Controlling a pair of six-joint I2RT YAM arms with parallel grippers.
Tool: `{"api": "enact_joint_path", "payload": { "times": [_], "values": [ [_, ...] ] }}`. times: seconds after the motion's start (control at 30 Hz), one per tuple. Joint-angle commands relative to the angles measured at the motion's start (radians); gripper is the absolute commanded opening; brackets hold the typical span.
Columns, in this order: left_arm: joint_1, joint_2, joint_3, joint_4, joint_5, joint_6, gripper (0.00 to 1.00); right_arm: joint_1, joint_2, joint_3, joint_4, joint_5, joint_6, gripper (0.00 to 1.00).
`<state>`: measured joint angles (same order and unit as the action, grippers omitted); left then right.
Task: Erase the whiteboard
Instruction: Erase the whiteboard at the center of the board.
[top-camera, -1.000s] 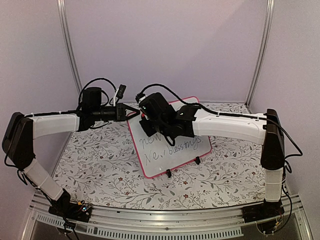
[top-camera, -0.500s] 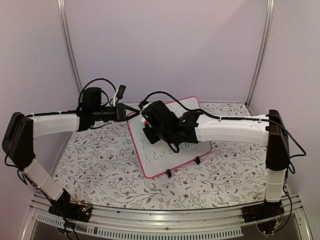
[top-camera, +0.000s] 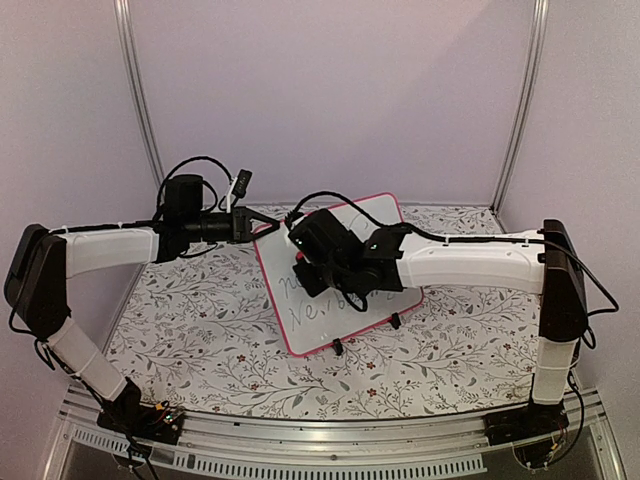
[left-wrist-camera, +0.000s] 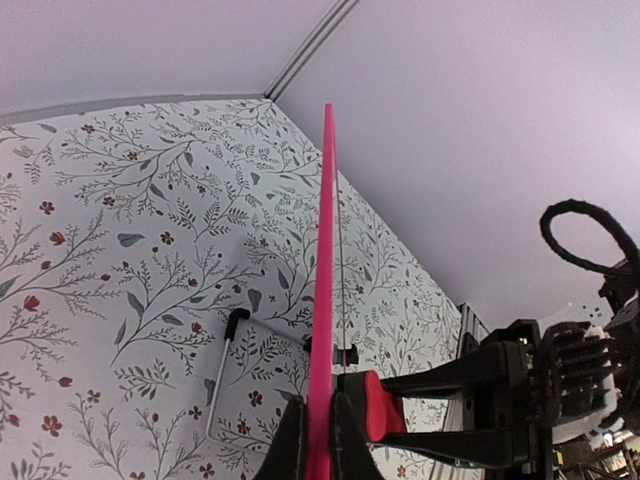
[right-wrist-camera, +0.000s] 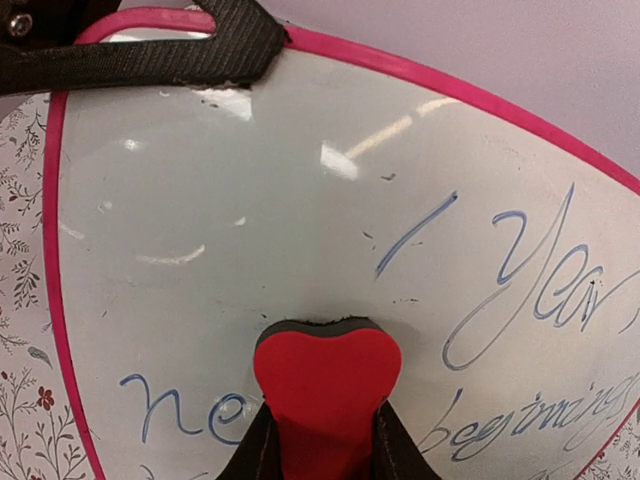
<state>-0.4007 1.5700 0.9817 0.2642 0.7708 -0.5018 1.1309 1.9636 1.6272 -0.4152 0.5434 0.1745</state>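
Item: whiteboard (top-camera: 325, 325) — a flat white panel with a thin pink-red rim and rounded corners, glossy enough to throw back the ceiling lights. It stands propped at a lean on small black clip feet, mid-tabletop and toward the back. The tabletop (top-camera: 200, 340) is covered in a matte floral print of grey sprigs and small red blossoms. Left gripper (top-camera: 262, 228): jaws closed hard on the board's upper rim, steadying it edge-on. Right gripper (right-wrist-camera: 325, 440): jaws partly closed around a red eraser (right-wrist-camera: 327, 385), a soft-looking foam block with rounded lobes and a dark felt face, and that face is pressed flat against the board. Condition of surface: the upper left is bare apart from faint smears and specks, while blue handwriting — "new", "Year", a longer word beneath — is legible below and to the right. Step in hand, as I judge it: wiping, well short of finished. The next move calls for firm, even pressure carried sideways and down across the lettering, with the left grip bracing the board against the push.
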Motion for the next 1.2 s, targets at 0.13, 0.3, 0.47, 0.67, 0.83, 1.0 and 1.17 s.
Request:
{"api": "enact_joint_path", "payload": {
  "times": [0.13, 0.3, 0.47, 0.67, 0.83, 1.0, 1.17],
  "values": [
    [-0.01, -0.024, 0.002, 0.066, 0.028, 0.0, 0.0, -0.005, -0.064, 0.023, -0.049, 0.045, -0.057, 0.0],
    [-0.009, -0.025, 0.002, 0.066, 0.028, 0.0, 0.0, -0.025, -0.064, 0.102, -0.047, 0.073, -0.112, 0.0],
    [-0.009, -0.022, 0.003, 0.067, 0.03, 0.0, 0.0, -0.033, -0.041, 0.166, -0.027, 0.067, -0.139, 0.0],
    [-0.008, -0.021, 0.004, 0.069, 0.033, -0.001, 0.0, -0.051, 0.024, 0.235, -0.022, 0.063, -0.156, 0.0],
    [-0.008, -0.022, 0.003, 0.069, 0.033, -0.001, 0.0, -0.063, 0.063, 0.245, -0.024, 0.041, -0.155, 0.0],
    [-0.009, -0.021, 0.005, 0.07, 0.036, -0.003, 0.0, -0.063, 0.093, 0.234, -0.055, 0.01, -0.134, 0.0],
    [-0.007, -0.021, 0.005, 0.07, 0.036, -0.003, 0.0, -0.063, 0.087, 0.185, -0.071, -0.016, -0.101, 0.0]
  ]
}}
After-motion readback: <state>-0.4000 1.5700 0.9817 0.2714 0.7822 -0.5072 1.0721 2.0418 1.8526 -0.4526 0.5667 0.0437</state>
